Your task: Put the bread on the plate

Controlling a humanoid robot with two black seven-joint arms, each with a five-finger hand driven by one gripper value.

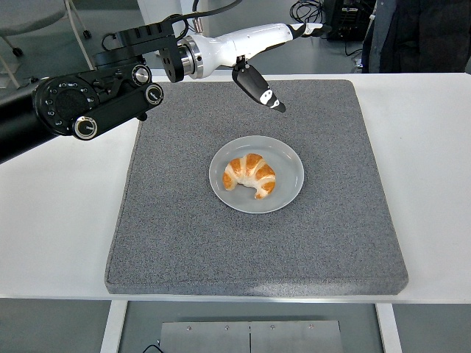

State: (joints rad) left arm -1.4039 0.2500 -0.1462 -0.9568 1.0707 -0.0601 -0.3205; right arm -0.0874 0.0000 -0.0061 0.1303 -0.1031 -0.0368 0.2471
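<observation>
Though the task names a placement, the bread [250, 175] already lies on the plate [288, 189], left of the plate's middle, with nothing touching it. It is a croissant, curved, its long axis running from upper left to lower right, one tip pointing toward the near edge of the bench [59, 243]. The plate sits near the middle of the grey mat [184, 243].

The left hand [254, 44] hangs high above the mat's far edge, well apart from the plate. Its fingers are stretched out flat and released, pointing off to the right past the bench, while the thumb [257, 91] angles down toward the mat; it grasps nothing. From the hand, the bread lies down and toward the near edge, almost straight below the wrist line and a little to the right of the forearm.

The right hand is out of view, so the left is the only one near the plate.

As I judge it, the placement is done and only clearing the arm away remains. Any such move should go up and back to the left, away from the plate, so that the hanging thumb does not swing over the croissant or clip the plate's rim.
</observation>
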